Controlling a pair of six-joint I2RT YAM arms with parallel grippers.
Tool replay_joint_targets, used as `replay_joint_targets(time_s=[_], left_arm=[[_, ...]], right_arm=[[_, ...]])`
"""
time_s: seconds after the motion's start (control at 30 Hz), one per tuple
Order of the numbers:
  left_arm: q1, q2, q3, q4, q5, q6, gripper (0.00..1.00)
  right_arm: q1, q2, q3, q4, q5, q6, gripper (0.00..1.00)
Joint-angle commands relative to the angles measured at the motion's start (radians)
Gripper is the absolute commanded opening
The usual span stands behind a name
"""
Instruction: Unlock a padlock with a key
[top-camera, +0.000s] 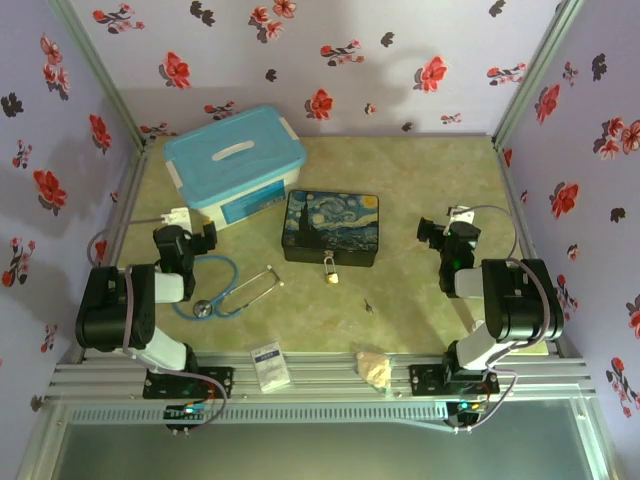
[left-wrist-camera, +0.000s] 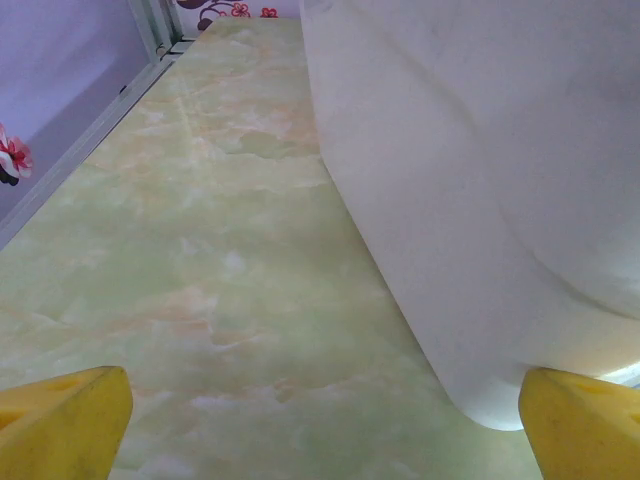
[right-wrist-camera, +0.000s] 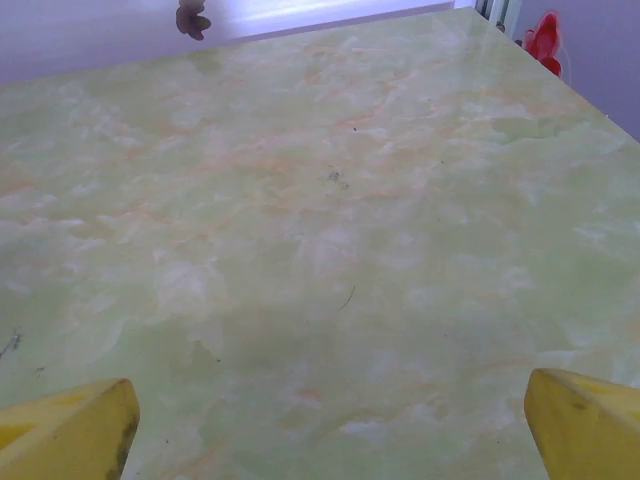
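A tiny brass padlock (top-camera: 331, 271) with a thin silver shackle hangs from the clasp on the front of the painted dark-blue box (top-camera: 332, 227). The key (top-camera: 369, 305), a small dark speck, lies on the table a little right of and nearer than the padlock. My left gripper (top-camera: 205, 237) is open at the left, beside the white and blue storage box (top-camera: 235, 163); its yellow fingertips (left-wrist-camera: 65, 425) stand wide apart over bare table. My right gripper (top-camera: 432, 232) is open at the right, its yellow fingertips (right-wrist-camera: 585, 425) wide apart with nothing between them.
A blue stethoscope (top-camera: 235, 290) lies between the left arm and the padlock. A small white packet (top-camera: 269, 365) and a crumpled tan piece (top-camera: 375, 368) sit at the front edge. The white wall of the storage box (left-wrist-camera: 480, 180) is close on the right in the left wrist view.
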Motion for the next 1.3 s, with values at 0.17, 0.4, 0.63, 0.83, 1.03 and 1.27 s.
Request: replay_joint_targets(time_s=[0.17, 0.4, 0.63, 0.83, 1.03, 1.27], left_arm=[[-0.011, 0.003, 0.029, 0.009, 0.024, 0.036, 1.0], [-0.011, 0.003, 0.029, 0.009, 0.024, 0.035, 1.0], [-0.011, 0.003, 0.031, 0.007, 0.025, 0.034, 1.0], [-0.011, 0.004, 0.031, 0.007, 0.025, 0.035, 1.0], [-0.007, 0.003, 0.027, 0.012, 0.023, 0.026, 1.0], [-0.008, -0.063, -0.004, 0.025, -0.017, 0.018, 1.0]], right_arm=[[-0.006, -0.003, 0.018, 0.005, -0.002, -0.019, 0.99], [-0.006, -0.003, 0.019, 0.007, -0.002, -0.018, 0.99], [-0.006, -0.004, 0.021, 0.006, -0.004, -0.018, 0.99], [-0.006, -0.001, 0.023, 0.004, -0.003, -0.018, 0.99], [-0.006, -0.003, 0.02, 0.006, -0.003, -0.018, 0.99], [-0.006, -0.048, 0.004, 0.007, -0.009, -0.02, 0.99]])
